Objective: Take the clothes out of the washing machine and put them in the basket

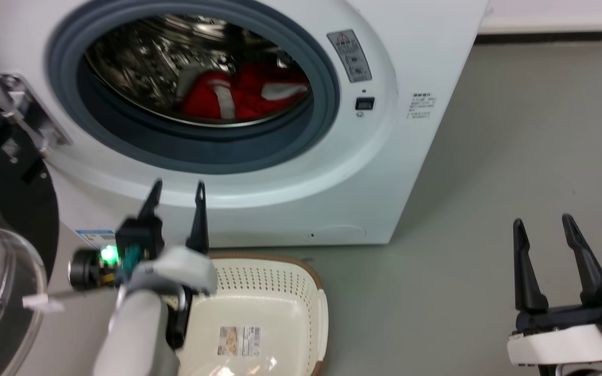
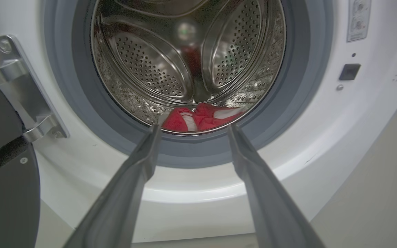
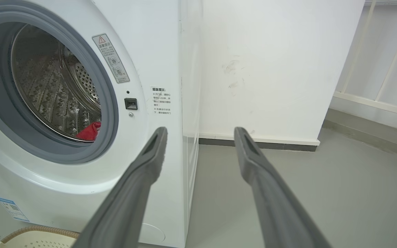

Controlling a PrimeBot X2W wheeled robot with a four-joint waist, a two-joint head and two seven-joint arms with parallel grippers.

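Observation:
The white washing machine (image 1: 426,62) has its round door swung open to the left. Red clothes (image 1: 238,94) with white stripes lie at the bottom of the steel drum (image 2: 188,55), and the same clothes (image 2: 202,117) show low in the drum in the left wrist view, as clothes (image 3: 90,131) in the right wrist view. My left gripper (image 1: 178,190) is open, held outside the machine just below the opening, above the basket (image 1: 275,292). My right gripper (image 1: 540,223) is open over the floor to the right, holding nothing.
The black-rimmed glass door (image 1: 3,230) hangs open at the left beside my left arm. Its metal hinge (image 1: 26,112) juts from the machine front. Grey floor (image 1: 515,156) stretches to the right, ending at a white wall (image 3: 271,69).

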